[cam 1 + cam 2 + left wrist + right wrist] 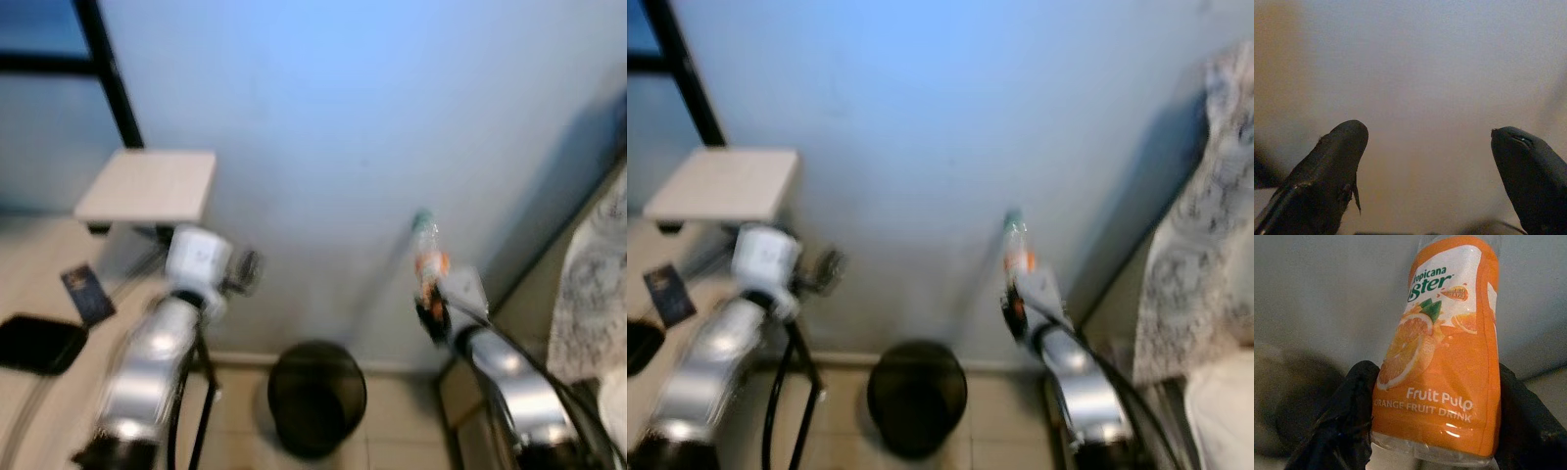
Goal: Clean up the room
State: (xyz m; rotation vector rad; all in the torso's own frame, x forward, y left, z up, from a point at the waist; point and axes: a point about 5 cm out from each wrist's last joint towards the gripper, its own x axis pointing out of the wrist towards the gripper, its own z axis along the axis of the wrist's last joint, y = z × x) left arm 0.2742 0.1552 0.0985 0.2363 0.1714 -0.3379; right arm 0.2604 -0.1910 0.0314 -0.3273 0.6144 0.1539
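- Right gripper (1435, 406) jaws pinch an orange drink bottle (1442, 352) upright, cap up, near the wall.
- Left gripper (1425, 161) jaws spread, empty.
- Black wastebasket (316, 397) stands on the floor between the arms.

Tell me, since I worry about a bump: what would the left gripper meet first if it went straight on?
Probably the pale wall: the open left gripper faces it with nothing between, though depth is unclear.
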